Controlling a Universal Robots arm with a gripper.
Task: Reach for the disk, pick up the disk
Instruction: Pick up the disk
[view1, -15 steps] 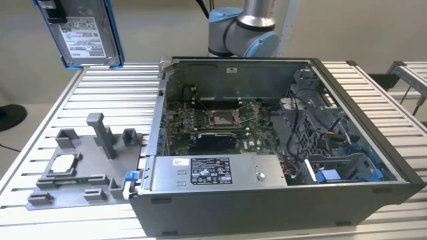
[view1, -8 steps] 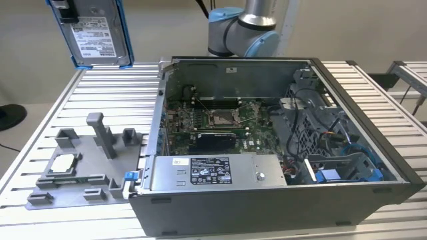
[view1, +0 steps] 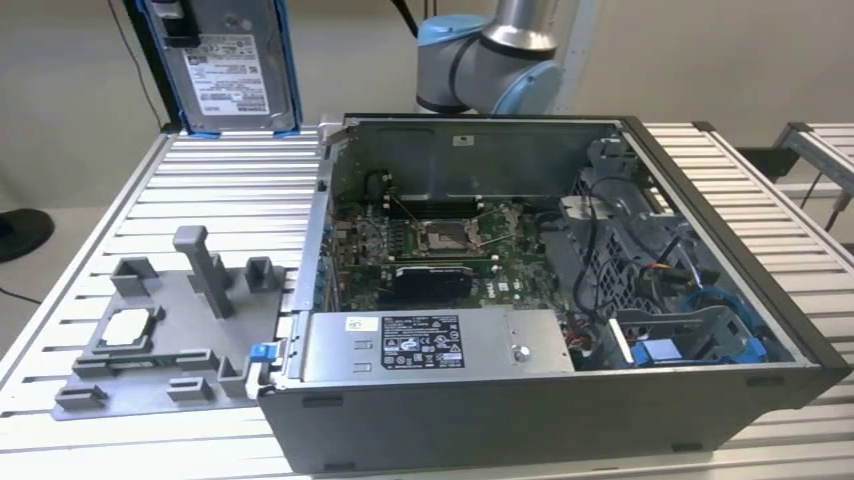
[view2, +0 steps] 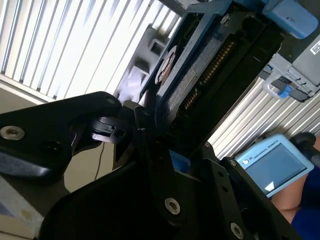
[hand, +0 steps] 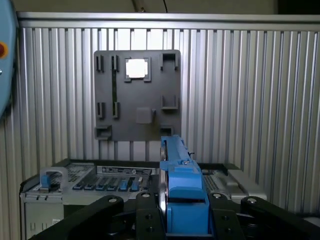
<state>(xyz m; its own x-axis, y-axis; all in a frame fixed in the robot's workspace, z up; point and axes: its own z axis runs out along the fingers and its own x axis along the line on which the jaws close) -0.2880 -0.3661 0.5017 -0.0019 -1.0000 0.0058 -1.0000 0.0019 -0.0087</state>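
The disk (view1: 227, 70) is silver-grey metal with a white barcode label printed in black, framed in bright blue. In the first wrist view that blue edge sits between black fingers (hand: 145, 220). The desk (view1: 107, 200) is pale silver, ribbed in parallel slats. On the exterior view's left, the fixture plate (view1: 134, 375) is plain mid-grey and carries a white-topped chip (view1: 127, 322). The computer case (view1: 534, 420) is dark grey. Its power supply (view1: 534, 340) is silver with a black-and-white sticker, and its motherboard (view1: 514, 285) is dark green. The arm (view1: 487, 55) is silver with light-blue caps.
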